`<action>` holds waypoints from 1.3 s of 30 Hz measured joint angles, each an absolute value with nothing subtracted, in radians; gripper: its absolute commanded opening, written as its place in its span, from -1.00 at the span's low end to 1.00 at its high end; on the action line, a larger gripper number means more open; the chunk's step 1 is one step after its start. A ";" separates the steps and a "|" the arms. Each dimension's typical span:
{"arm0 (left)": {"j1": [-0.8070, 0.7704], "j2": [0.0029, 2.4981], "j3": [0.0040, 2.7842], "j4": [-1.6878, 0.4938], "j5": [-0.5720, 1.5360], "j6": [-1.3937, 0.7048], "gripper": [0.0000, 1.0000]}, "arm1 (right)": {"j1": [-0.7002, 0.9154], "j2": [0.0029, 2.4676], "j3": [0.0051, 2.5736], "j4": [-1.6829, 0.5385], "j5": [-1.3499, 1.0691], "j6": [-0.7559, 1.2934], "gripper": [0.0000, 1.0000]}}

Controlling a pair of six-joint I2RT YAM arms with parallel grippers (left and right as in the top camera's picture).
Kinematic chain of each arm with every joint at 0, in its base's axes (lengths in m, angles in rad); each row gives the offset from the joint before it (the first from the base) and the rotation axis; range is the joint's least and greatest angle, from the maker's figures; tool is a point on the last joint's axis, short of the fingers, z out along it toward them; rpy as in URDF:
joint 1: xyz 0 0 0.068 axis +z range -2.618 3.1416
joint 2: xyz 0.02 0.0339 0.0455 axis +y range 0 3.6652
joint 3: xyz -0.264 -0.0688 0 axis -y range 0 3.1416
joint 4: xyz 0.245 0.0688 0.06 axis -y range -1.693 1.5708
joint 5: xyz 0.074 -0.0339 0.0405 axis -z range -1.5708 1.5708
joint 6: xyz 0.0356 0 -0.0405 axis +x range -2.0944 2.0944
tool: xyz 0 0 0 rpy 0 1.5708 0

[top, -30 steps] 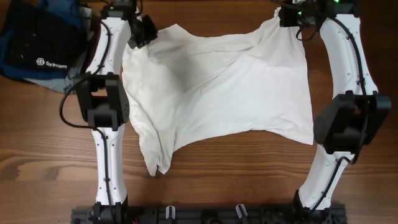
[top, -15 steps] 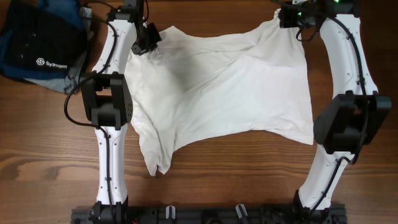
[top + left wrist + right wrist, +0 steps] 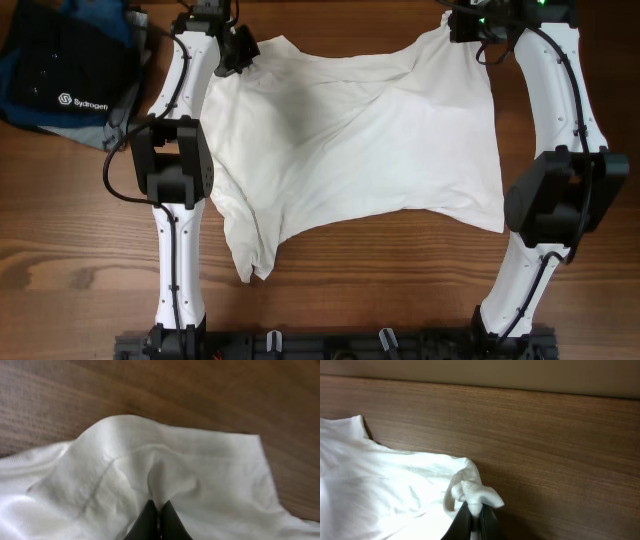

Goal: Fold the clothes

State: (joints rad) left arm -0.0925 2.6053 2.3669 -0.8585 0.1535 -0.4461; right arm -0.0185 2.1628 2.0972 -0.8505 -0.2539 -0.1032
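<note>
The clothes (image 3: 360, 140), one large white wrinkly garment, lie spread across the middle of the wooden table. My left gripper (image 3: 243, 52) is at the garment's far left corner, shut on a pinched fold of the clothes (image 3: 165, 475). In the left wrist view the left gripper (image 3: 159, 506) has its black fingers pressed together with white cloth rising between them. At the far right corner my right gripper (image 3: 455, 28) is shut on a bunched corner of the clothes (image 3: 477, 491). The right gripper (image 3: 476, 509) holds that bunch between its dark fingers.
A dark blue-black folded stack with a white "Sydrogen" logo (image 3: 65, 70) sits at the far left corner of the table. The arms' white links (image 3: 175, 180) (image 3: 565, 150) flank the garment. A black rail (image 3: 330, 345) runs along the near edge.
My left gripper moved slightly toward the garment's far left corner and closed on the cloth there. The right arm and its grip have not moved.
</note>
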 measured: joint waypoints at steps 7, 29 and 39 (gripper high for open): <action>-0.101 2.474 2.367 -0.778 0.124 -0.446 -0.93 | -0.019 2.163 2.097 -0.814 -0.252 -0.103 -0.91; -0.110 2.345 2.374 -0.803 0.000 -0.410 -0.73 | -0.179 2.163 2.097 -0.676 -0.223 -0.042 -0.91; -0.110 2.345 2.374 -0.800 -0.020 -0.401 -0.88 | -0.179 2.163 2.097 -0.680 -0.224 -0.042 -0.91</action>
State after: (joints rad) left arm -0.1097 2.3451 2.3741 -0.7998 -0.0196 -0.4011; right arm -0.1795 2.1628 2.0972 -0.6796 -0.2237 -0.0422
